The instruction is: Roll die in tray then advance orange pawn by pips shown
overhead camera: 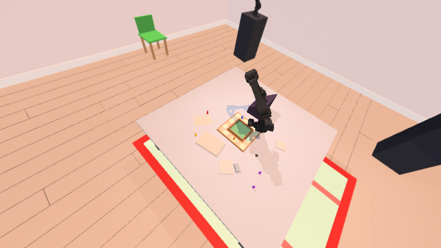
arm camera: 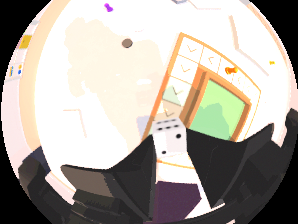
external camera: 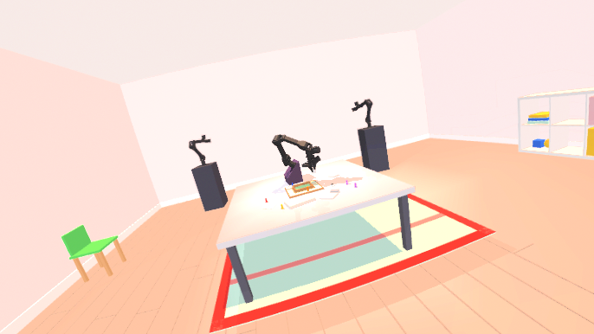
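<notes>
My gripper [overhead camera: 254, 126] [external camera: 311, 166] [arm camera: 168, 135] is shut on the white die [arm camera: 172, 136], which shows dark pips in the wrist view. It holds the die in the air above the near right edge of the game board [overhead camera: 243, 147] [arm camera: 193, 52]. The green tray [overhead camera: 240, 129] [arm camera: 222, 106] with its brown wall sits in the middle of the board, just beside the gripper. The orange pawn [overhead camera: 234, 139] [arm camera: 230, 70] stands on the board's track at the tray's front side. A blue pawn [overhead camera: 242, 117] stands on the far side of the track.
Cream cards [overhead camera: 202, 120] [overhead camera: 210, 143] [overhead camera: 226, 166] [overhead camera: 280, 145] lie around the board. A red pawn [overhead camera: 207, 112], a yellow pawn [overhead camera: 195, 134], two purple pawns [overhead camera: 260, 173] [overhead camera: 253, 186] and a dark disc [overhead camera: 256, 155] [arm camera: 127, 43] lie on the table. The arm's purple base [overhead camera: 257, 106] stands behind the board.
</notes>
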Motion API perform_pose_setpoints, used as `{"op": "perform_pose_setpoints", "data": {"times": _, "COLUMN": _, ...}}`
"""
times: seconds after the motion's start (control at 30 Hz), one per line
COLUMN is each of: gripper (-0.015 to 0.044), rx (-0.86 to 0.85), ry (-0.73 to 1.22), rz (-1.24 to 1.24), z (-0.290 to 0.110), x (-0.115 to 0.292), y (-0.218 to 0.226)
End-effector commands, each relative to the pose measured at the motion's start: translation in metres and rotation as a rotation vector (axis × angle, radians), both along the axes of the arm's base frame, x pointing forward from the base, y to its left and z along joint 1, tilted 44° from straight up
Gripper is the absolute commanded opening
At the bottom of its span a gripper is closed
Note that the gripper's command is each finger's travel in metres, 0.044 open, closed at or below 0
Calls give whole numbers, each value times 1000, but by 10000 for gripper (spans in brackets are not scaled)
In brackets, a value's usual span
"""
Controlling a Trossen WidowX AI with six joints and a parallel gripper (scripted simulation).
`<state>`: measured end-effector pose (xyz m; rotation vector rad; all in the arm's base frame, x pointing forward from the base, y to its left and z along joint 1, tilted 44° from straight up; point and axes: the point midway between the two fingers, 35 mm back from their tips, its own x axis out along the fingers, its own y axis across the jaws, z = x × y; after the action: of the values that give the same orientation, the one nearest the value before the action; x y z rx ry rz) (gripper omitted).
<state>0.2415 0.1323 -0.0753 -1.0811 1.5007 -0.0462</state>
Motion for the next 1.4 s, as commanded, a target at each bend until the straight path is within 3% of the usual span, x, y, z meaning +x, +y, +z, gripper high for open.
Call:
{"op": "perform_pose_setpoints", "data": {"times": 0.0, "gripper": 0, "rx": -17, "ry": 56, "rz": 82, "z": 8, "x": 6, "y": -9}}
{"op": "perform_pose_setpoints", "data": {"times": 1.37, "gripper": 0, "rx": -216, "ry": 659, "rz": 771, "z": 64, "x": 33, "y": -109}}
